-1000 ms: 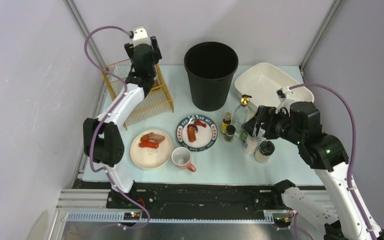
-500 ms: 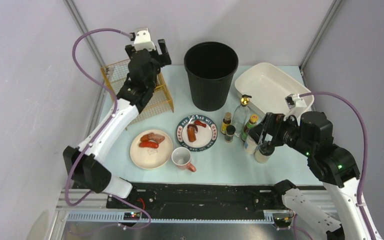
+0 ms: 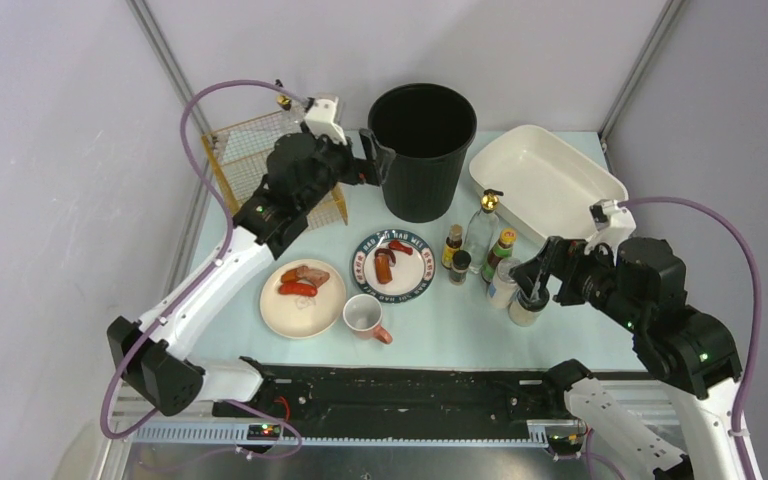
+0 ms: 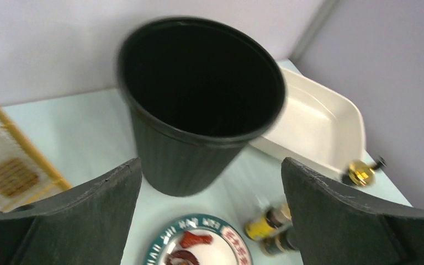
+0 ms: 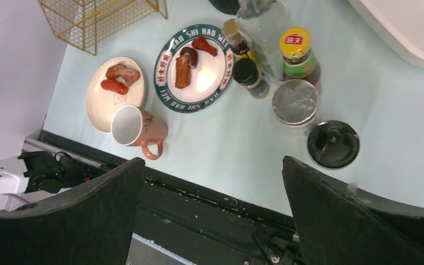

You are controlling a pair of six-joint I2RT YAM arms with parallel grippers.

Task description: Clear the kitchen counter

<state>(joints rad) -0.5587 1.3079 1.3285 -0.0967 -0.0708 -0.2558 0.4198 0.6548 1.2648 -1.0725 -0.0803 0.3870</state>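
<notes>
Top view shows the left gripper spread wide and empty, just beside the bin near its rim. The right gripper is spread too, holding nothing, above the jars. The counter lies beneath everything, bearing bin, basin, plates, mug and bottles.

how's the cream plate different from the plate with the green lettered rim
The cream plate is plain; the rimmed plate has a dark green band with white lettering. The cream plate lies nearer the front edge, the rimmed plate nearer the black bin. Both are round, lie flat on the kitchen counter and hold pieces of food.
</notes>
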